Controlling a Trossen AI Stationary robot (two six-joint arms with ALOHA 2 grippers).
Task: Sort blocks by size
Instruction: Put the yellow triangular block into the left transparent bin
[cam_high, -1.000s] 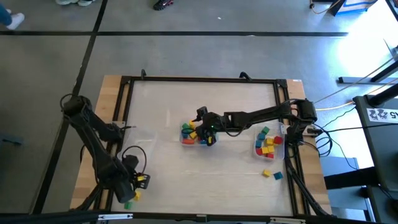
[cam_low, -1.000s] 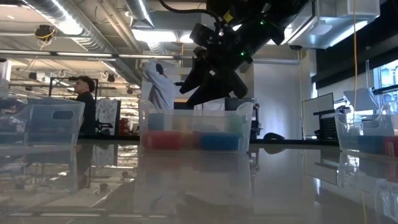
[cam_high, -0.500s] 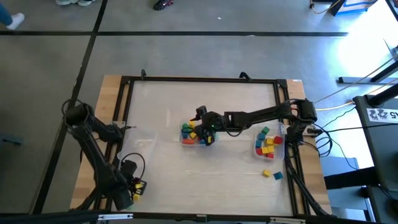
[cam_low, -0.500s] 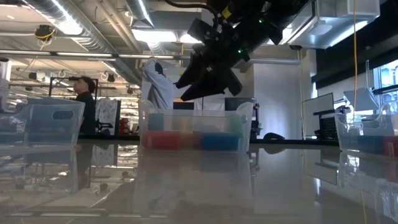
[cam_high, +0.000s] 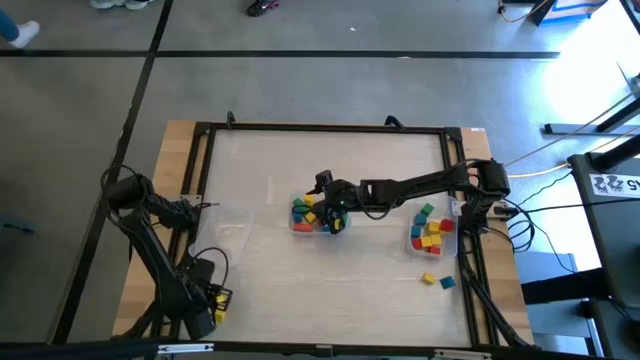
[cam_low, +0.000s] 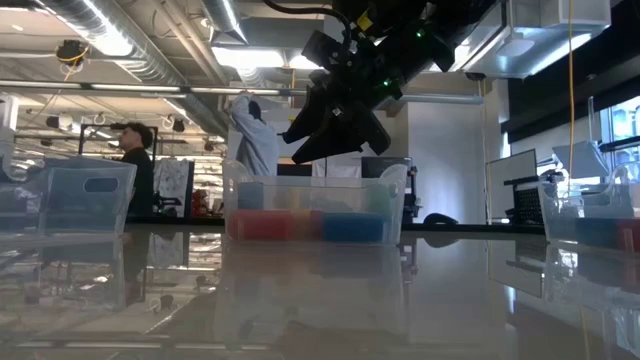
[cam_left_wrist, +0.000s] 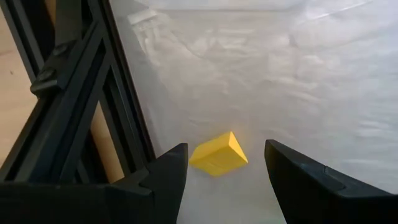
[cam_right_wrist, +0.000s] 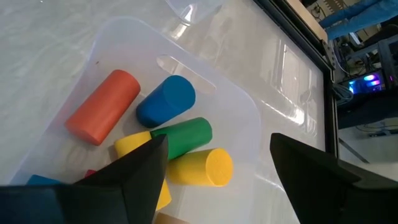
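My right gripper (cam_high: 333, 214) hangs over the bin (cam_high: 301, 228) at the middle of the table (cam_high: 330, 160), fingers spread wide above the blocks (cam_high: 306, 211) lying inside it. Among those blocks, several cylinders (cam_right_wrist: 166, 104) lie on their sides, crowded against one another. A second bin (cam_high: 414, 243) sits to the right, near the table's right edge, with more blocks inside. Two loose blocks (cam_high: 436, 281) lie on the table just in front of that bin. My left gripper (cam_high: 215, 301) is well apart, at the table's front left corner, beside the frame (cam_left_wrist: 93, 93), fingers parted, one lone block (cam_left_wrist: 218, 154) on the surface between them.
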